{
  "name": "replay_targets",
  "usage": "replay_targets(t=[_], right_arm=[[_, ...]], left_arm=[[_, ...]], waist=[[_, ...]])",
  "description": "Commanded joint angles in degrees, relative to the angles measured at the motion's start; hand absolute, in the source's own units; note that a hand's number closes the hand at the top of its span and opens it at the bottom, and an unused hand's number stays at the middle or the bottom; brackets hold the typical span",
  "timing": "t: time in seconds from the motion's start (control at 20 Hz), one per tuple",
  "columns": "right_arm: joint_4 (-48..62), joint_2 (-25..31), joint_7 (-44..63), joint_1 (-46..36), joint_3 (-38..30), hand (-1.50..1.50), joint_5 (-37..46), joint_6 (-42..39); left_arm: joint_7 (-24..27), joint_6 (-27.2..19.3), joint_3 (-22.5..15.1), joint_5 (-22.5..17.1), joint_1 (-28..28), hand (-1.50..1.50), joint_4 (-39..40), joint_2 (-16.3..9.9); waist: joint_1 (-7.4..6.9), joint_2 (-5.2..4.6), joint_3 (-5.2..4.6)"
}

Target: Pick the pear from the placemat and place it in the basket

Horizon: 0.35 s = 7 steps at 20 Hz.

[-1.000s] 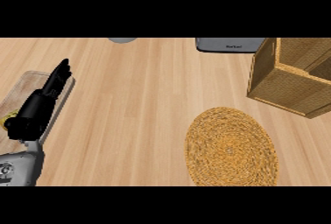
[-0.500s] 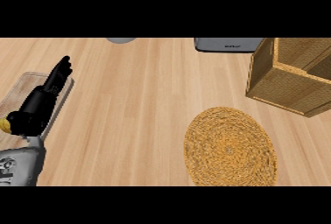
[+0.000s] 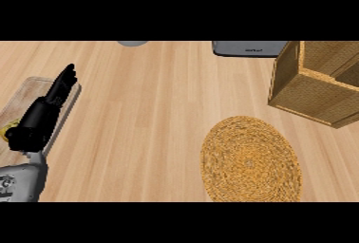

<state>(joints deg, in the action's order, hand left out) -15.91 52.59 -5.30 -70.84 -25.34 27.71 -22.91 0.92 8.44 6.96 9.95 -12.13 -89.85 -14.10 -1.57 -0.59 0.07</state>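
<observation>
My left hand [image 3: 38, 121] lies at the view's left edge over a pale rectangular mat [image 3: 24, 92], its black fingers [image 3: 64, 83] straight and pointing away from me. A small yellow patch [image 3: 5, 133], perhaps the pear, peeks out at the hand's left side; the hand and the view's edge hide the rest of it. The wicker basket [image 3: 308, 92] stands at the upper right, far from the hand. My right hand does not show.
A round woven mat [image 3: 251, 160] lies on the wooden counter at the lower right, just in front of the basket. A grey appliance [image 3: 249, 48] and a grey round object [image 3: 132, 43] sit at the far edge.
The left hand has shifted only slightly, its wrist a little lower over the pale mat. Nothing else has moved.
</observation>
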Motion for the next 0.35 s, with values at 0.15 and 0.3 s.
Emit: replay_targets(t=[0.15,0.3], right_arm=[[4.0,9.0,3.6,1.0,-8.2,-1.50,-5.5,6.1],[5.5,10.4,-0.2,5.9,-11.2,-1.50,-7.8,8.5]], left_arm=[[2.2,-0.8,-0.3,0.9,-0.4,0.00,1.9,0.7],[-0.2,-1.2,-1.5,1.1,-2.1,0.00,1.5,2.0]], waist=[[-0.49,-0.78,0.10],[-0.12,-0.81,0.23]])
